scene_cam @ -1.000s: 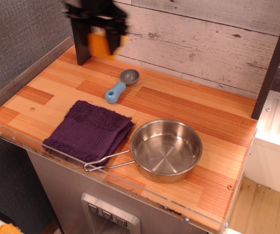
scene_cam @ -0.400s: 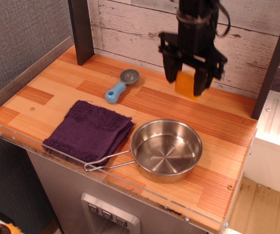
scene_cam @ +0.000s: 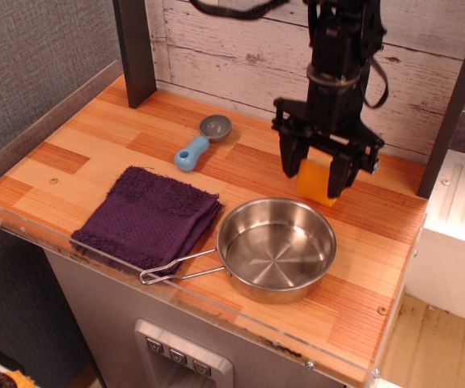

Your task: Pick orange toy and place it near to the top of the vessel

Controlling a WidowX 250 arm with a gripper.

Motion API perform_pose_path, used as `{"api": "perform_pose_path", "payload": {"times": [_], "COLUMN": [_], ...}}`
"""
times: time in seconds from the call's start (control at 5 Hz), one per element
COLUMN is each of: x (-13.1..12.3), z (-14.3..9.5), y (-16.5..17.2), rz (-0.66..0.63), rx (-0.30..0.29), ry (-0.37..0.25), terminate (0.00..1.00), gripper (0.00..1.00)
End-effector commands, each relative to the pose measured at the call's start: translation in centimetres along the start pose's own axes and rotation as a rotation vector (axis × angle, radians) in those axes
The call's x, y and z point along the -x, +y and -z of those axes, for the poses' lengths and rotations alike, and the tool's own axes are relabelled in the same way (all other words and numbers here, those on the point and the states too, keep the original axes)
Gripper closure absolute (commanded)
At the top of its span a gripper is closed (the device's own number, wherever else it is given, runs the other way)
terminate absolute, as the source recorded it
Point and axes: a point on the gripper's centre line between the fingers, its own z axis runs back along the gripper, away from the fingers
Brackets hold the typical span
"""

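Nearest the camera, one clear guard strip (scene_cam: 175, 295) runs along the front edge of the desk (scene_cam: 78, 137), apparently to keep things from sliding off. Just behind it sits the one pan (scene_cam: 276, 249), upright and empty, its wire handle (scene_cam: 175, 269) pointing left and ending over the corner of one folded purple cloth (scene_cam: 147, 214). The cloth lies flat, touching the pan's left wall.

Further back, at mid-desk, lies one scoop (scene_cam: 202, 140) with a light-blue handle and a grey bowl, well apart from the pan and not part of the task.

Just beyond the pan's far rim stands the one orange toy (scene_cam: 316, 179), pinched between the two dark fingers (scene_cam: 288, 158) of the single gripper (scene_cam: 318, 174). The fingers are closed against the toy's two sides and point straight down, a hold that keeps the wedge upright for a vertical set-down. The toy's lower edge is at or very close to the desk surface; contact cannot be confirmed from this one view. Its position, next to the rim on the side away from the camera, matches the target "near the top of the vessel". In judgement, transport is all but finished and only lowering, if any, and release are left. The pan rim is close, so a slanted withdrawal could knock it.

Farthest back, one whitewashed plank wall (scene_cam: 232, 40) and two dark posts (scene_cam: 135, 52) close the scene.
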Motion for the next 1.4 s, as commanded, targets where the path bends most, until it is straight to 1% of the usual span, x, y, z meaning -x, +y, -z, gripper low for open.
{"api": "perform_pose_path", "payload": {"times": [0.0, 0.2, 0.4, 0.6, 0.8, 1.0, 1.2], "x": [0.4, 0.6, 1.4, 3.9, 6.3, 7.9, 8.9], "z": [-1.1, -3.1, -7.5, -12.2, -12.3, -11.0, -10.0], "y": [0.1, 0.0, 0.5, 2.4, 5.4, 7.4, 8.3], "rz": [-0.018, -0.002, -0.006, -0.041, -0.109, -0.139, -0.130], "rx": [-0.002, 0.008, 0.003, -0.039, -0.055, -0.053, -0.042], "ry": [-0.033, -0.088, -0.196, -0.238, -0.198, -0.139, -0.106], "terminate": [0.00, 0.00, 0.00, 0.00, 0.00, 0.00, 0.00], "gripper": [0.00, 0.00, 0.00, 0.00, 0.00, 0.00, 0.00]}}
